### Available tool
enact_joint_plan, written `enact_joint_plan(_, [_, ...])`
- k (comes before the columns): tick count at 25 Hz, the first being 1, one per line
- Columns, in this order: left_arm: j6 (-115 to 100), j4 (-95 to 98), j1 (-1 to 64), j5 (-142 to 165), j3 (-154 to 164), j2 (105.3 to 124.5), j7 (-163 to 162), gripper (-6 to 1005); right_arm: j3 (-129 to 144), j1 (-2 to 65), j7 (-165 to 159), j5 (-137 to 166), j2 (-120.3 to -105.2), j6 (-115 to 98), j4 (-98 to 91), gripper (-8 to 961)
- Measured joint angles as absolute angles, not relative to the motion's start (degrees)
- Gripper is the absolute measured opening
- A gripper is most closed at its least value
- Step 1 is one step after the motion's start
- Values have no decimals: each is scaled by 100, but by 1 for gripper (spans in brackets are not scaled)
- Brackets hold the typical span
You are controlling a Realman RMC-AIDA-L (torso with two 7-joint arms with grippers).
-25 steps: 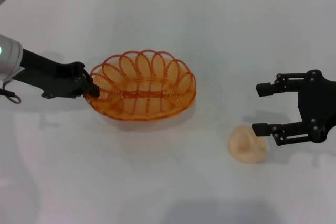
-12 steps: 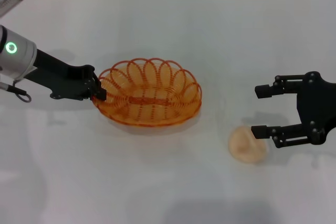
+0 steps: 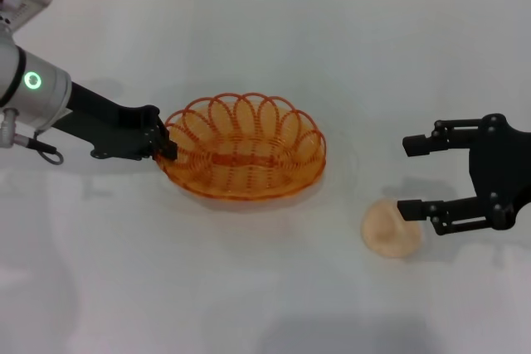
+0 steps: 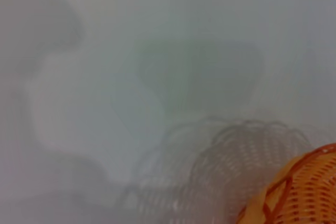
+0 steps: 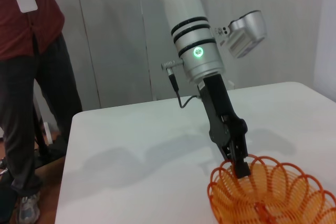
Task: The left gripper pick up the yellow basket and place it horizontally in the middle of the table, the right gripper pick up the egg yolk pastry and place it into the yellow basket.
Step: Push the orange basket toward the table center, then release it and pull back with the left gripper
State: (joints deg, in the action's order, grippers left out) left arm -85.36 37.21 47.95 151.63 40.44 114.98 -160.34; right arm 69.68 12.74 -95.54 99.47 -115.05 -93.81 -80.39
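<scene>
The yellow basket (image 3: 243, 146), an oval orange-yellow wire basket, sits near the table's middle in the head view. My left gripper (image 3: 166, 147) is shut on the basket's left rim. Seen from the right wrist, the left gripper (image 5: 241, 167) pinches the basket's rim (image 5: 273, 192). A corner of the basket (image 4: 299, 192) shows in the left wrist view. The egg yolk pastry (image 3: 391, 227), a pale peach bun, lies on the table at the right. My right gripper (image 3: 412, 175) is open beside the pastry, its lower finger (image 3: 431, 207) just off the pastry's right side.
The white table (image 3: 265, 47) ends at a wall at the back. In the right wrist view a person (image 5: 29, 66) in a red top stands beyond the table's far left edge.
My left gripper has carried the basket to the right and slightly toward me. The right gripper and the pastry have stayed where they were.
</scene>
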Motion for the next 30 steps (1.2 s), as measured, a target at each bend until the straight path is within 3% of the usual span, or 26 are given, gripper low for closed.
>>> enact_joint_plan(30, [-8282,3462,4784,15125,4008,11610,-15848,94,6968,1274,-9553,9949,-11505,-9483,-8023,756])
